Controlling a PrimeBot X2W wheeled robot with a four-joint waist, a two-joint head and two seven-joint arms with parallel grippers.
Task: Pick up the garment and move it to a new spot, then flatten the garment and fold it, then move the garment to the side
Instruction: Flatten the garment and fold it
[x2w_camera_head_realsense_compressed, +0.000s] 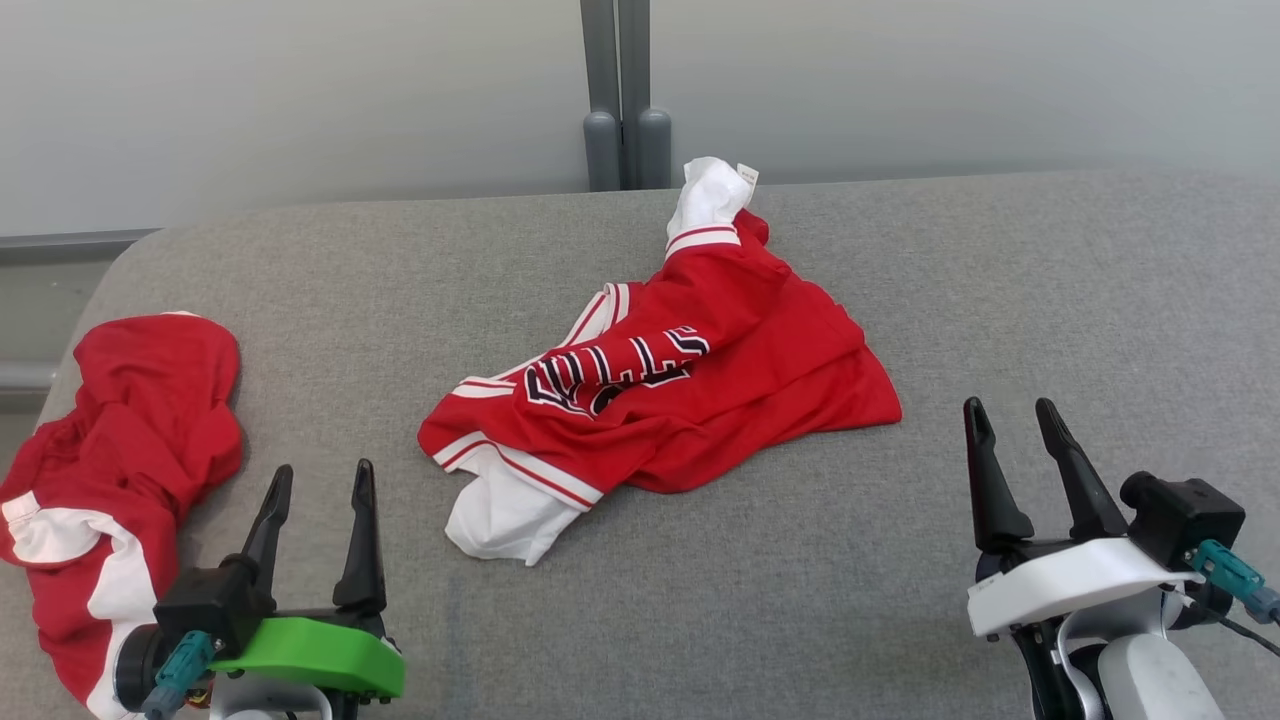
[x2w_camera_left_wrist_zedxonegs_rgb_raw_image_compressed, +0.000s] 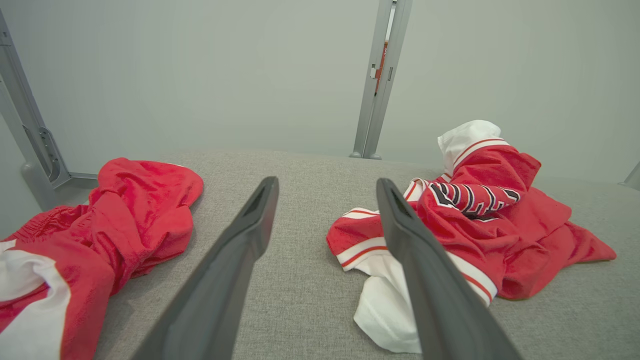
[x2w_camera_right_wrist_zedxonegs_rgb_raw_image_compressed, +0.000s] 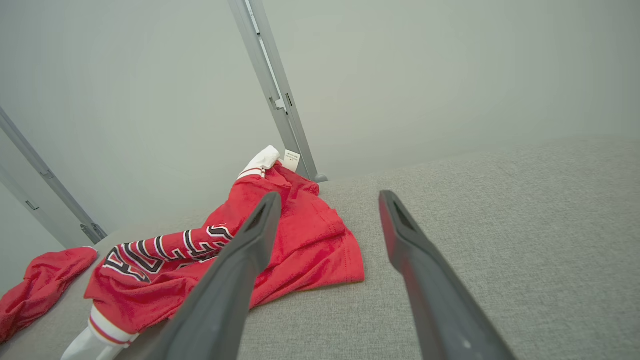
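Note:
A crumpled red garment (x2w_camera_head_realsense_compressed: 690, 380) with white trim and dark lettering lies bunched in the middle of the grey padded table (x2w_camera_head_realsense_compressed: 1050, 300). It also shows in the left wrist view as the garment (x2w_camera_left_wrist_zedxonegs_rgb_raw_image_compressed: 500, 220) and in the right wrist view as the garment (x2w_camera_right_wrist_zedxonegs_rgb_raw_image_compressed: 300, 240). My left gripper (x2w_camera_head_realsense_compressed: 320, 480) hovers open near the front left, apart from the cloth, with nothing between its fingers (x2w_camera_left_wrist_zedxonegs_rgb_raw_image_compressed: 250, 225). To the garment's right stands my right gripper (x2w_camera_head_realsense_compressed: 1010, 415), also open and empty, its fingers (x2w_camera_right_wrist_zedxonegs_rgb_raw_image_compressed: 400, 230) over bare table.
A second red and white garment (x2w_camera_head_realsense_compressed: 120, 460) lies heaped at the table's left edge, beside my left gripper. A grey post (x2w_camera_head_realsense_compressed: 615, 100) stands behind the table against a pale wall. Bare grey surface stretches to the right and front.

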